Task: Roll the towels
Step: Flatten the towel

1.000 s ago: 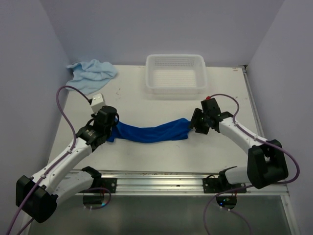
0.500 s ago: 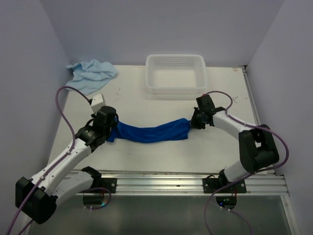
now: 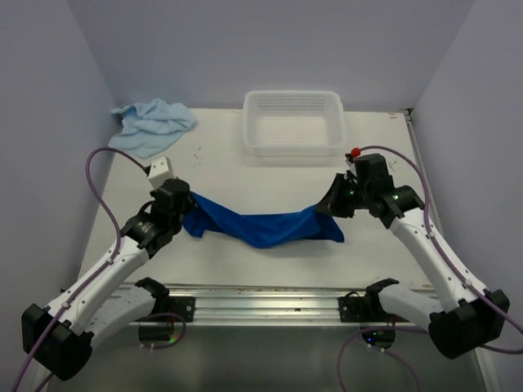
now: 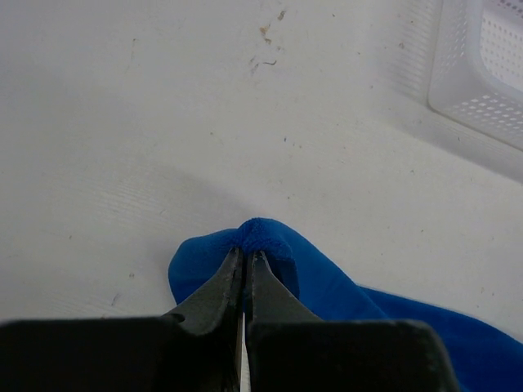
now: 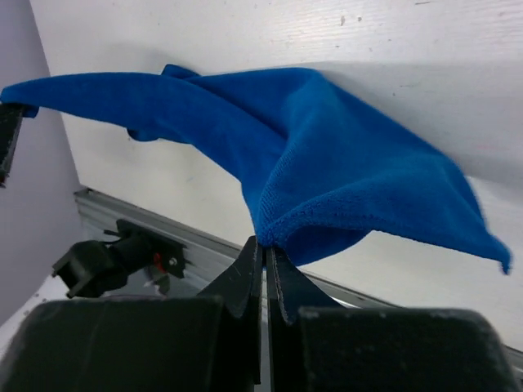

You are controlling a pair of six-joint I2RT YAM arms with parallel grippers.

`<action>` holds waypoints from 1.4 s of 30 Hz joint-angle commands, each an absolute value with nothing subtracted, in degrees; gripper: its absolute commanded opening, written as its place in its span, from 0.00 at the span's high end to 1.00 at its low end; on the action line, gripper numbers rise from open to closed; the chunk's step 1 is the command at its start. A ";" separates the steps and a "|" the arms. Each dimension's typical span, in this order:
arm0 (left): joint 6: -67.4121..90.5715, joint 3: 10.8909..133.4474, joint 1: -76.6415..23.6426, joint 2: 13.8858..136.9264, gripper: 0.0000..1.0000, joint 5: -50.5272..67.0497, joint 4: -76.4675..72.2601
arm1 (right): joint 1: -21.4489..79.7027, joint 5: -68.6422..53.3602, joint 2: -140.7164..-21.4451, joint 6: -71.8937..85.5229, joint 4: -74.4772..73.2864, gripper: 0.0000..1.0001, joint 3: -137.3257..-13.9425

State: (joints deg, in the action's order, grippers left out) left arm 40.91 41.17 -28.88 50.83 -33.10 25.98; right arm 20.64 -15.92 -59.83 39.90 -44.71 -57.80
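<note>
Dark royal blue terry towel hangs strung between both claws over the near-centre of the white table, sagging in the middle. Its lower fold appears to brush the surface, though no view settles that. Left claw, arm stretched diagonally from the near-left corner, is clamped on the towel's left end. Right claw, forearm angled inward and elbow out right, pinches the right edge. Pale sky blue terry towel lies crumpled at the far-left corner.

Dark blue towel spans mid-table from left to right. White basket occupies far centre, pale towel far-left corner. Passage lies over bare table between basket and dark towel; side walls close both flanks.
</note>
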 commanded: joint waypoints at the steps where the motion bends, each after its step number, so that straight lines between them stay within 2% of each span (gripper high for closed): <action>1: 41.74 39.73 -28.48 52.03 1.00 -33.31 21.98 | 18.02 -27.23 -73.09 45.52 -37.29 1.00 -58.00; 2: 42.01 39.38 -28.48 53.25 1.00 -33.66 21.62 | 17.93 -27.42 -80.35 46.40 -33.70 1.00 -59.05; 6: 42.28 38.85 -28.39 56.24 1.00 -33.40 19.08 | 17.84 -25.49 -97.41 43.86 -35.15 1.00 -72.99; 11: 42.01 39.29 -28.13 61.07 1.00 -32.35 17.23 | 17.75 -21.45 -110.11 40.70 -39.71 0.98 -85.76; 12: 42.01 39.37 -28.13 61.52 1.00 -32.08 17.05 | 17.67 -21.01 -112.30 40.00 -40.16 0.76 -89.09; 13: 42.01 39.37 -28.04 61.78 1.00 -31.99 16.53 | 17.75 -20.31 -112.85 39.56 -40.17 0.63 -90.25; 15: 41.75 39.29 -28.04 62.58 1.00 -31.47 15.82 | 17.58 -19.17 -112.07 38.68 -38.59 0.42 -90.70; 18: 41.22 39.55 -27.95 63.19 1.00 -31.29 15.38 | 17.49 -13.11 -105.40 36.22 -36.75 0.33 -87.82; 22: 39.99 39.55 -27.77 63.11 1.00 -30.76 15.03 | 17.49 -7.13 -95.55 35.59 -33.75 0.34 -79.03; 26: 39.64 39.46 -27.51 62.32 1.00 -30.15 15.64 | 17.49 -7.38 -88.27 39.71 -34.20 0.54 -67.72; 29: 39.29 39.20 -27.51 61.17 1.00 -29.88 15.91 | 17.40 -8.43 -85.00 43.05 -31.74 0.58 -59.80; 32: 38.85 39.11 -27.42 60.64 1.00 -29.71 16.26 | 17.49 -11.42 -82.97 46.56 -28.23 0.58 -54.52; 35: 38.76 38.94 -27.42 60.56 1.00 -29.53 16.52 | 17.49 -14.32 -84.28 49.73 -24.36 0.52 -52.22; 42: 39.20 38.41 -27.42 59.42 1.00 -29.27 17.14 | 17.49 -15.91 -88.06 52.99 -18.99 0.48 -51.59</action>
State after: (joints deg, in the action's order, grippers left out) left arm 39.75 38.70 -27.77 61.10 -29.21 18.09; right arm 17.58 -13.47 -86.61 49.78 -24.84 -51.35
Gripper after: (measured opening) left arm 0.014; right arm 0.517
